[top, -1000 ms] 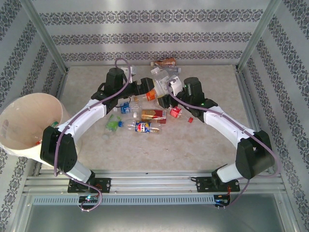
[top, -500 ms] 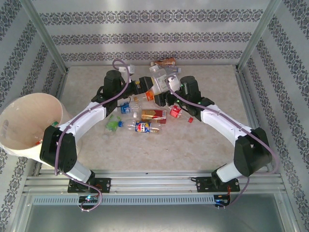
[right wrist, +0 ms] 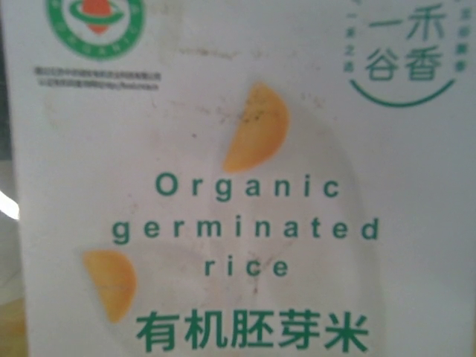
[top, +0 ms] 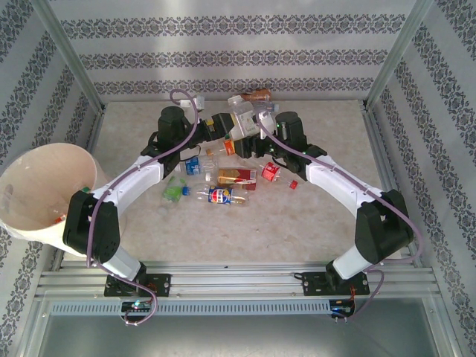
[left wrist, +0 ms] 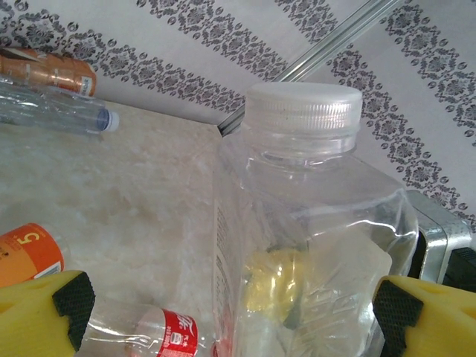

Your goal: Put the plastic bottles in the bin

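I'm judging this barely begun: the surface is carrying most plastic bottles, the bin at far left is holding few. My right jaws are clamping a white-capped bottle aloft; left jaws are gaping around it.

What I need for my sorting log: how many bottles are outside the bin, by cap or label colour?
White-capped bottle: 1
Orange or brown bottles: 2
Red-label bottles: 2
Blue bottles: 3
Green bottle: 1
Total: 9
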Tool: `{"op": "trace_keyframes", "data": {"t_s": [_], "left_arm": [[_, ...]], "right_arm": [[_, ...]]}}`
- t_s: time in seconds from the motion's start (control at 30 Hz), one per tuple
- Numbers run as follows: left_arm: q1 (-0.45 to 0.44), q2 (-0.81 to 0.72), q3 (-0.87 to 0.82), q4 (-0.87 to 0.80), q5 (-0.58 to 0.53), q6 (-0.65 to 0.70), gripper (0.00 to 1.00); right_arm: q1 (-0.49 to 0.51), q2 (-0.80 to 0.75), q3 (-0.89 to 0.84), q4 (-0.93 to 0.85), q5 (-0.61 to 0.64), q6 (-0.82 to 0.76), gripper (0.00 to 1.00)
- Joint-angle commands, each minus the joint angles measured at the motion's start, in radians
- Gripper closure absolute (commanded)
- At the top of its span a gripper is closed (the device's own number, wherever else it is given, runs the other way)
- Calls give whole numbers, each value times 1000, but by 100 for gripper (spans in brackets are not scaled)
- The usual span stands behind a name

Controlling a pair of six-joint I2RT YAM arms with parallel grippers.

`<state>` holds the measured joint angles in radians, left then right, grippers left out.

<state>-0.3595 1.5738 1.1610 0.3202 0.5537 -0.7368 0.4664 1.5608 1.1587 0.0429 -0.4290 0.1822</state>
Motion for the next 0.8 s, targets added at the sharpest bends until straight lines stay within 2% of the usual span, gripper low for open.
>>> {"op": "trace_keyframes", "data": {"t_s": [0.0,0.37,0.57,0.77], "left_arm": [[-36,-6,-5,150,111,-4,0],[-36,-9,-68,309,128,-21,0],[-35,11,12,22,-15,35,0],[-35,55,71,-79,-28,39,0]], "right_arm": [[13,21,4,10,-81,-8,42],[-30,42,8,5,-79,64,42],[6,24,11,11,-99,-45,42],[52,14,23,-30,-50,-149,41]]}}
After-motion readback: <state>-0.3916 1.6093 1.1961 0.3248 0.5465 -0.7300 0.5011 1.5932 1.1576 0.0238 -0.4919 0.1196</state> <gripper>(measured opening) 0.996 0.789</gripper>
